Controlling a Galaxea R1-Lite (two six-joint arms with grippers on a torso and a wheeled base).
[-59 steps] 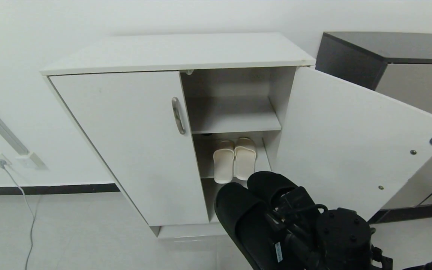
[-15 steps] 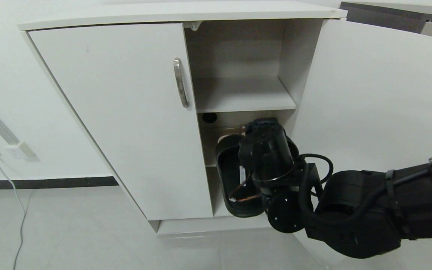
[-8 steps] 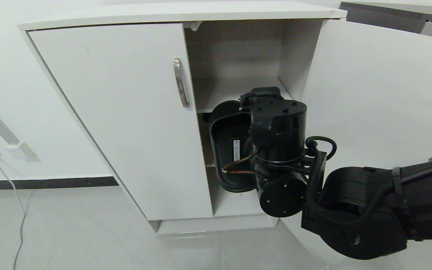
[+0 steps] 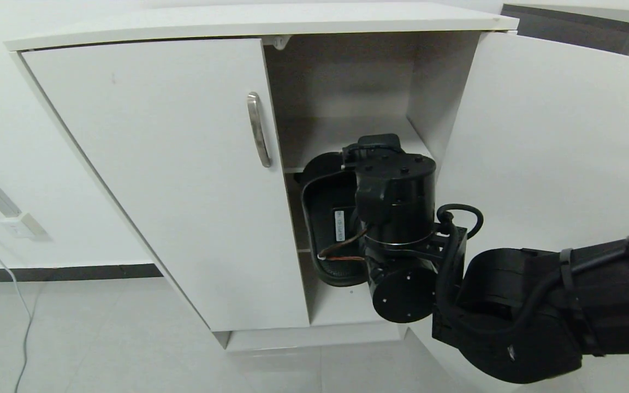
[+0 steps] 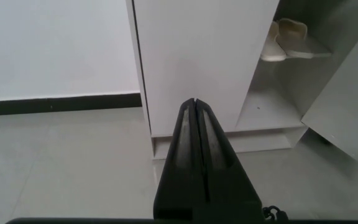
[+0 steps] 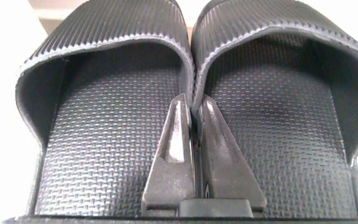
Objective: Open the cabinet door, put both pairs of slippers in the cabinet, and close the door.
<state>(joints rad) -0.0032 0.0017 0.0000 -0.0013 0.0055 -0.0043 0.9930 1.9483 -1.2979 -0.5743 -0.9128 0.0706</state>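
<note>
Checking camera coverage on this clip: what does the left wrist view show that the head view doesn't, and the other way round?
Left wrist view adds: the pale slippers lying on the middle shelf, and the left gripper, shut and empty, low over the floor.
Head view adds: the black slippers carried by the right arm at the open compartment, the upper shelf, and the door handle.
Shared: the cabinet with its closed left door, its bottom shelf, and the floor.

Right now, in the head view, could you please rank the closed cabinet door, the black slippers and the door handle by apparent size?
1. closed cabinet door
2. black slippers, partly hidden
3. door handle
</note>
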